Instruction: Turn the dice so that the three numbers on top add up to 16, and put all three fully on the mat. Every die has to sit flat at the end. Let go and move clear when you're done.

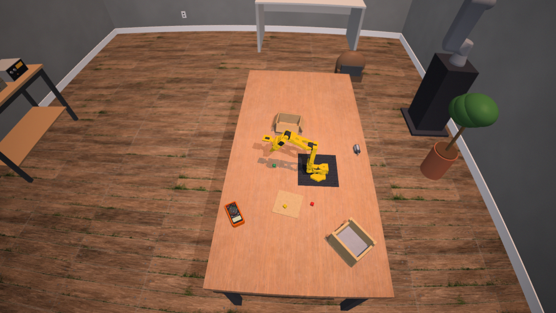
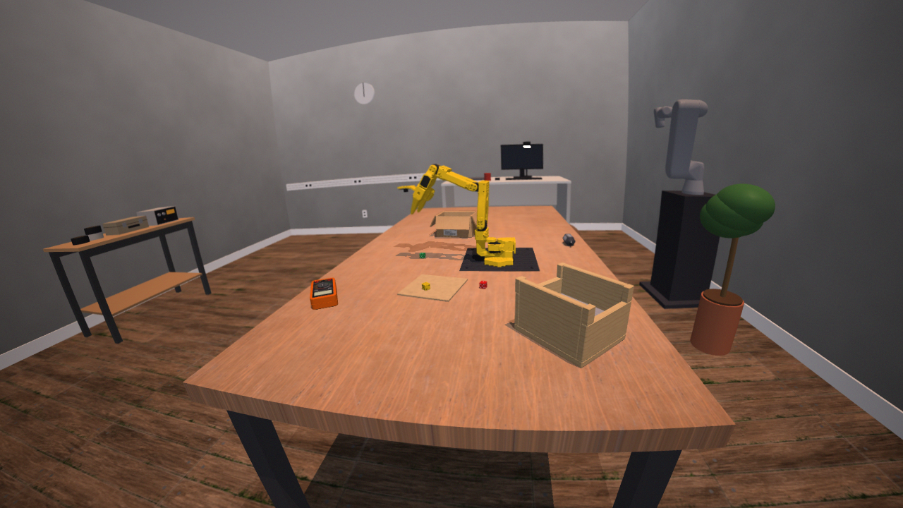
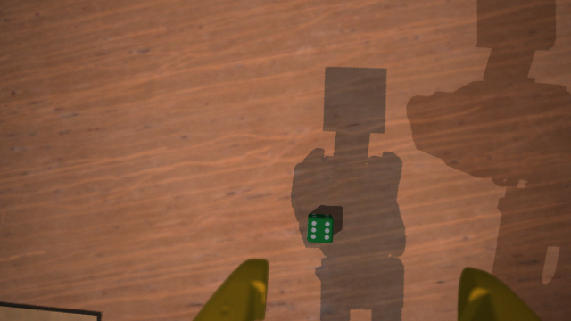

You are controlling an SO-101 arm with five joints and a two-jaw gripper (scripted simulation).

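One die (image 1: 285, 206) (image 2: 425, 286) is lying on the mat (image 1: 279, 209) (image 2: 446, 293); another die (image 1: 312, 204) (image 2: 482, 284) is lying to the right of it, directly on the table (image 1: 264, 257) (image 2: 391, 366).

Counted three dice: one green (image 1: 274, 165) (image 2: 422, 255) (image 3: 320, 228) and one yellow (image 1: 285, 206) (image 2: 426, 286), both nearer the bench's left edge in the top view, and one red (image 1: 312, 204) (image 2: 482, 284), slightly nearer the right. Found one multimeter (image 1: 234, 214) (image 2: 324, 293) by the left edge, one mouse (image 1: 356, 148) (image 2: 568, 240) near the right, one wooden crate (image 1: 342, 248) (image 2: 550, 315) toward the near right corner, one cardboard box (image 1: 287, 127) (image 2: 453, 226) nearer the left edge.
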